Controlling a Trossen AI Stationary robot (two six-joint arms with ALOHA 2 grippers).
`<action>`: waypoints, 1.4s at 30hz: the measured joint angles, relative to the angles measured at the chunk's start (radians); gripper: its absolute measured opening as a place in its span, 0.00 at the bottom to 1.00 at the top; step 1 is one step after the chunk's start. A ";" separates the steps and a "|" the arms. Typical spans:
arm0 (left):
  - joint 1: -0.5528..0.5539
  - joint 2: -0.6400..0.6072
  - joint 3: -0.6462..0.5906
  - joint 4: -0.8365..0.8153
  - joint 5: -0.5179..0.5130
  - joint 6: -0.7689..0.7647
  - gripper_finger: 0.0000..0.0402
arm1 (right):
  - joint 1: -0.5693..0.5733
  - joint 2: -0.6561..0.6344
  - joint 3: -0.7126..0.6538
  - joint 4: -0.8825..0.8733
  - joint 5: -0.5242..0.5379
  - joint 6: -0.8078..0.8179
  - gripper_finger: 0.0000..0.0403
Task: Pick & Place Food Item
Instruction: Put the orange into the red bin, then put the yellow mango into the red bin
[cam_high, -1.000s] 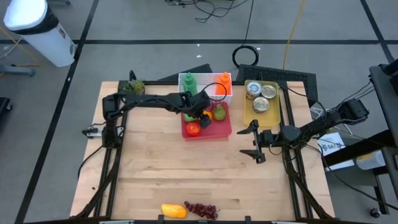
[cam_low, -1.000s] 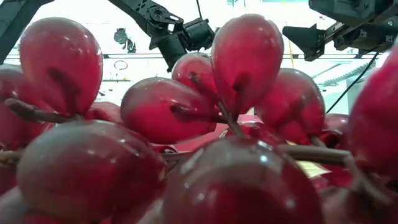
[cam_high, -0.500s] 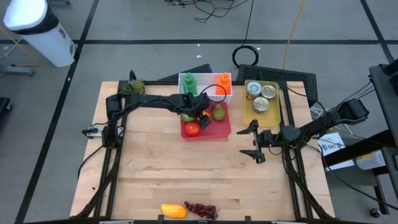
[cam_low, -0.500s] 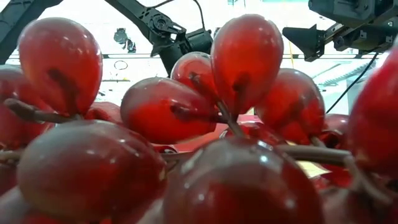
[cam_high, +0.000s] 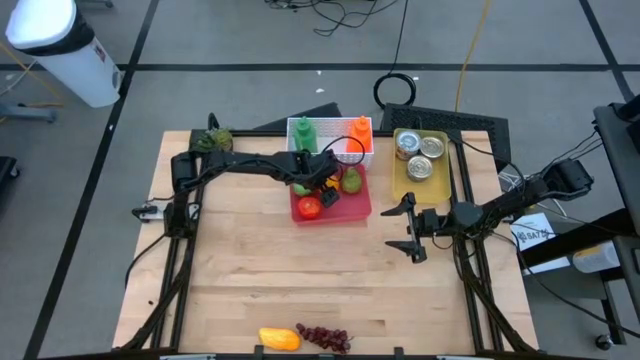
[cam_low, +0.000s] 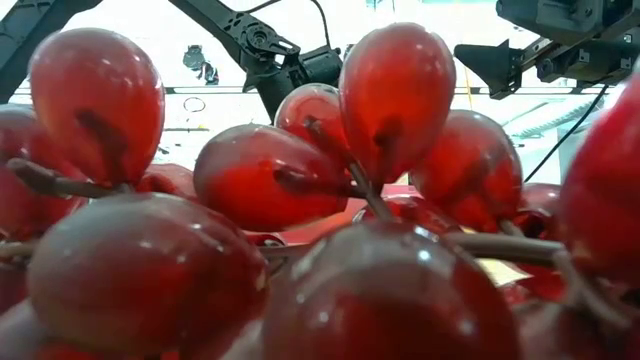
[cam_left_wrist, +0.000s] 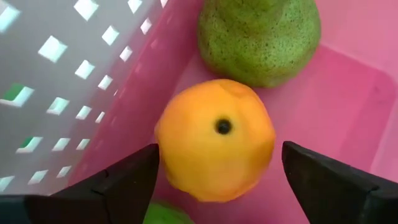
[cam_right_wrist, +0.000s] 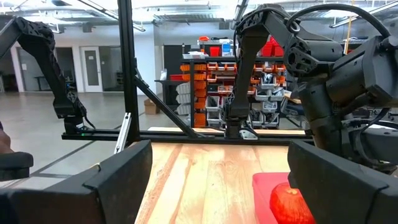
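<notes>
1. The left arm reaches from its base at the desk's (cam_high: 250, 260) left edge across toward the red tray (cam_high: 355, 208) at the back, its forearm running level above the wood.
2. The left pincer (cam_high: 326, 181) hangs over the tray, pointing down into it. In the left wrist view its two dark fingers (cam_left_wrist: 121, 180) stand wide apart, released, with nothing touching them.
3. The orange (cam_left_wrist: 214, 140) lies directly between and below those fingers, resting on the tray floor against the tray's wall, free of both.
4. A green pear (cam_left_wrist: 261, 37) lies just beyond the orange, farther from the pincer, almost touching it.
5. A tomato (cam_high: 310, 207) sits in the same tray, just beside the pincer on the side nearer the desk's front edge.
6. A white basket (cam_high: 330, 132) stands just behind the tray, beyond the pincer.
7. The right arm waits at the desk's right side, stretched level, with the right pincer (cam_high: 408, 229) spread open and empty, well apart from the tray.
8. A yellow tray (cam_high: 405, 185) with cans lies just behind the right pincer.
9. Red grapes (cam_high: 323, 337) and a yellow pepper (cam_high: 279, 339) lie at the desk's front edge, far from both pincers.
</notes>
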 joint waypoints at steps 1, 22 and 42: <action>0.000 0.000 0.000 0.000 0.000 0.000 0.87 | 0.000 0.000 0.000 -0.001 0.000 0.000 0.89; -0.015 -0.267 0.000 -0.116 0.026 0.079 0.85 | 0.000 0.000 0.000 -0.022 0.000 0.000 0.89; -0.720 -0.413 -0.071 -0.290 0.059 -0.397 0.83 | 0.000 0.000 0.000 -0.031 0.000 0.003 0.89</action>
